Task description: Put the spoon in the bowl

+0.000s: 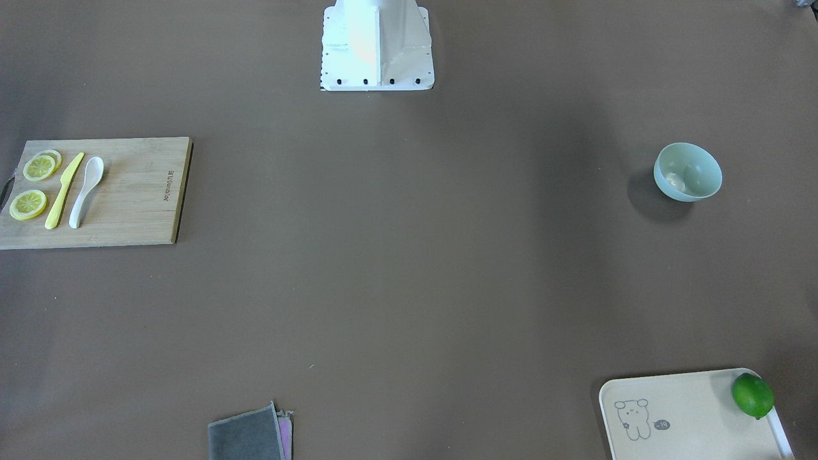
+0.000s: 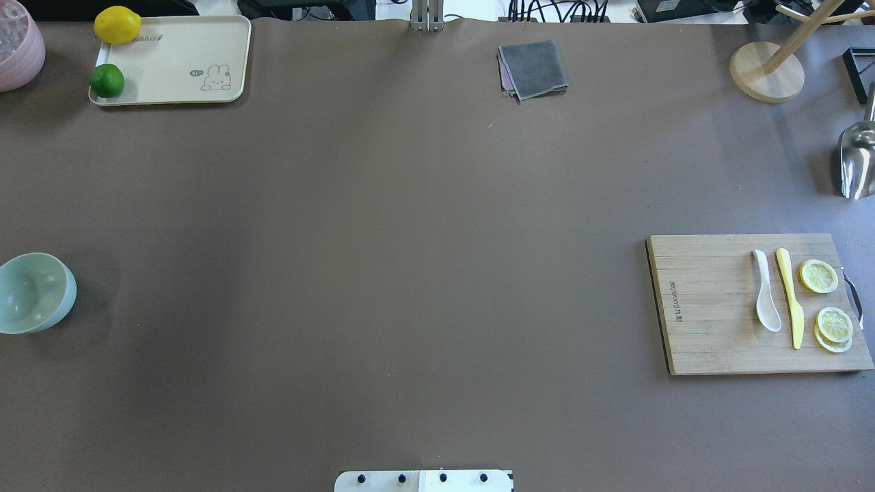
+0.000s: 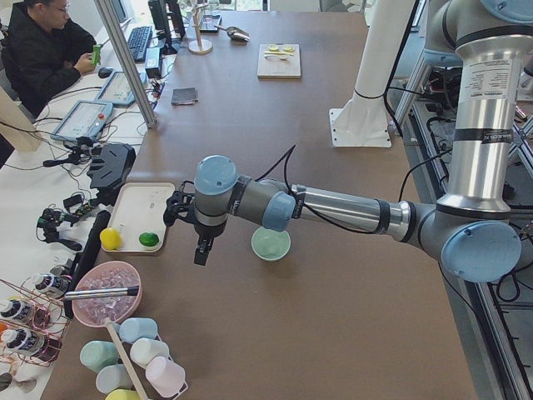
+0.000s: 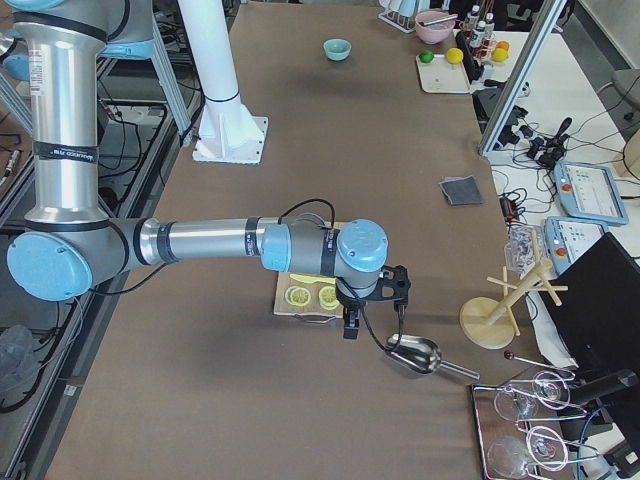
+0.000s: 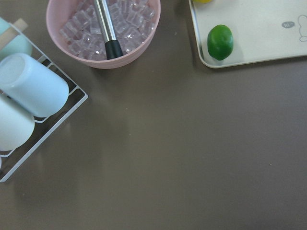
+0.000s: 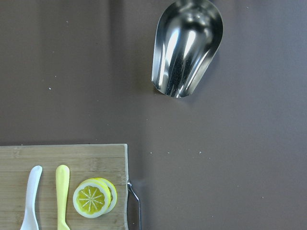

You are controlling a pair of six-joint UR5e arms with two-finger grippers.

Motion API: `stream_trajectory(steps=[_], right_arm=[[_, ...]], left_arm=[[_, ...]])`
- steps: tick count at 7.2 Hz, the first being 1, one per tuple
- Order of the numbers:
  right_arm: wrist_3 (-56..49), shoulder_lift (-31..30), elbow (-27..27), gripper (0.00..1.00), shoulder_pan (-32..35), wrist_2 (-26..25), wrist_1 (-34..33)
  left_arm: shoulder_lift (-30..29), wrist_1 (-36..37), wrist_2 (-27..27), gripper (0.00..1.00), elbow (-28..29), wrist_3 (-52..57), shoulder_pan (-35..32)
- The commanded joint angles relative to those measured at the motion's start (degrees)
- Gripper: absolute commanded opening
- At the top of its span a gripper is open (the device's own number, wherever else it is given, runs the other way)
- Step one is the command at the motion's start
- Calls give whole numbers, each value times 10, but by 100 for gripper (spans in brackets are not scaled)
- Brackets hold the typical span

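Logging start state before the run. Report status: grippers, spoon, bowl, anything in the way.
Left gripper and right gripper aloft, both wide open. Spoon on cutting board, ungrasped; bowl empty at far left end. Yellow knife lies close beside spoon.

The brown counter (image 2: 410, 239) carries the mint-green bowl (image 2: 41, 294) just beside the left fingers (image 3: 201, 252), on their robot side. The cream tray (image 2: 171, 48) sits near them on the opposite side, and the pink bowl of ice (image 5: 124, 60) stands near them toward the counter's end. The wooden cutting board (image 2: 711, 307) lies with one end just beside the right fingers (image 4: 349, 325), and the steel scoop (image 6: 184, 52) rests near them, past that end of the board. A folded grey cloth (image 2: 533, 68) and a round wooden stand base (image 2: 765, 72) sit along the counter's far edge, the cloth well apart from both sets of fingers. The white robot base (image 1: 377, 64) stands at the robot-side edge, also well apart from them.
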Motion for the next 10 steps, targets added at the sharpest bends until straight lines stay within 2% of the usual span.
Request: stream_trajectory(steps=[1,3,5,8,9,10], right_arm=[[0,2,1,100,0,1,6],[1,1,-6,100,0,0,23],[1,-1,-6,100,-1,-1,23],[1,-3,-8,100,-1,1,22],[1,0,-8,100,-1,1,22],[-1,0,-10,100,-2,-1,24]], left_arm=[[10,-72,-94,98,36,-48,20],[14,-99,-95,98,60,-83,77],[16,-130,-42,98,62,-128,132],[46,-138,-33,98,69,-130,154],[61,-155,-33,98,75,-128,167],[75,-204,-34,98,99,-129,182]])
